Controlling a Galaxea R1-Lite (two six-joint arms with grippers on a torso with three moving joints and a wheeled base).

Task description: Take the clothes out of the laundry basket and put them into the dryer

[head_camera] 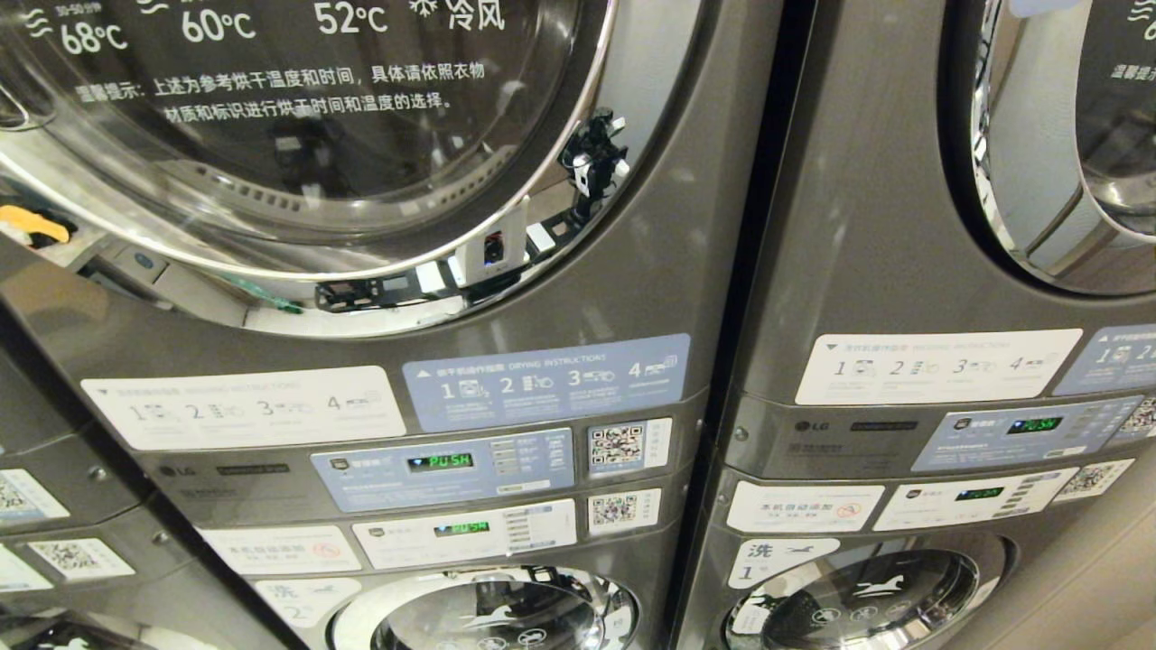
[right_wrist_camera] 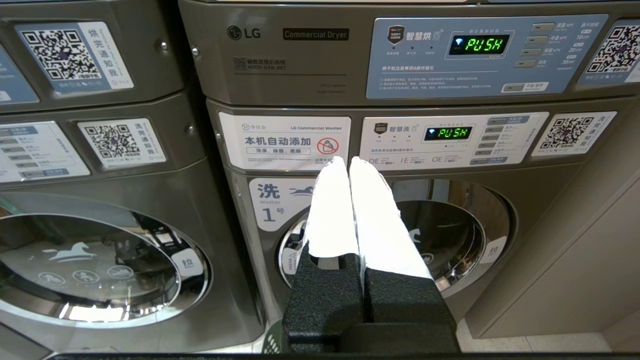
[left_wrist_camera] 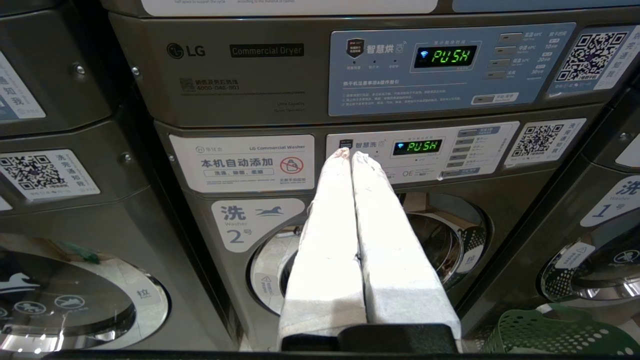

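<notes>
While both arms face the stacked machines, the left claw [left_wrist_camera: 350, 156] and right claw [right_wrist_camera: 346, 162] are pressed together, empty. Low beside washer two [left_wrist_camera: 370, 240] sits the green laundry basket [left_wrist_camera: 545, 332].

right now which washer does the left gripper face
The washer labelled 2: the left gripper points at its front. The washer labelled 1 stands beside it.
</notes>
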